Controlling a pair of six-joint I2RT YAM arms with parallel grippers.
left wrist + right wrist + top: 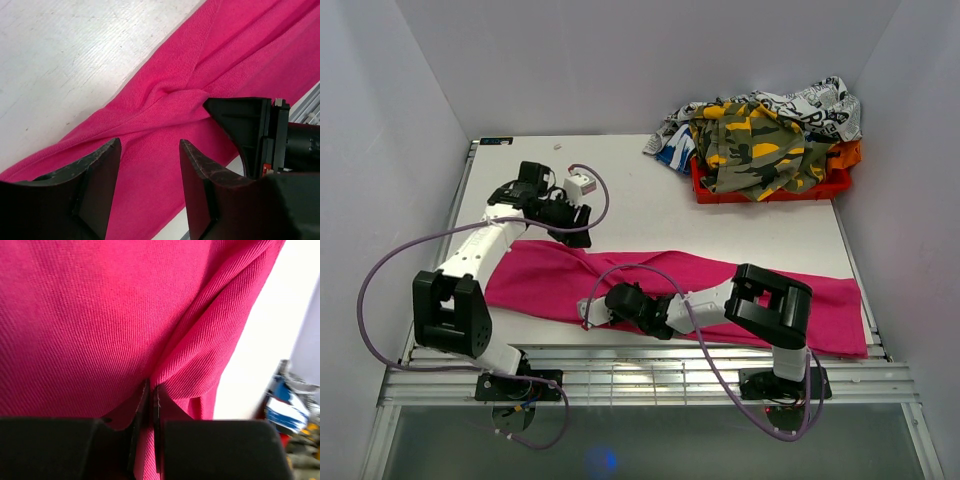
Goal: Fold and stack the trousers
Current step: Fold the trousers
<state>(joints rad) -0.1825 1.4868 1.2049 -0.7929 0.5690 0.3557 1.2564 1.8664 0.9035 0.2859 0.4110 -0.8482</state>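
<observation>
The hot-pink trousers (720, 275) lie stretched across the white table (620, 180), from left to right. My right gripper (588, 312) sits low about midway between their near and far edges, left of the middle, shut on a pinched ridge of the fabric (152, 390). The cloth (75, 315) bunches into folds around its tips. My left gripper (572, 238) hovers over the far edge of the trousers, open, with only pink cloth (150, 90) below its fingers (107, 160). In the left wrist view, a finger of the right gripper (235, 125) shows at the puckered fold.
A red bin (770, 188) heaped with a camouflage garment (755, 140) and printed clothes stands at the back right corner. Grey walls close in the table on three sides. A metal rail (650, 370) runs along the near edge by the arm bases.
</observation>
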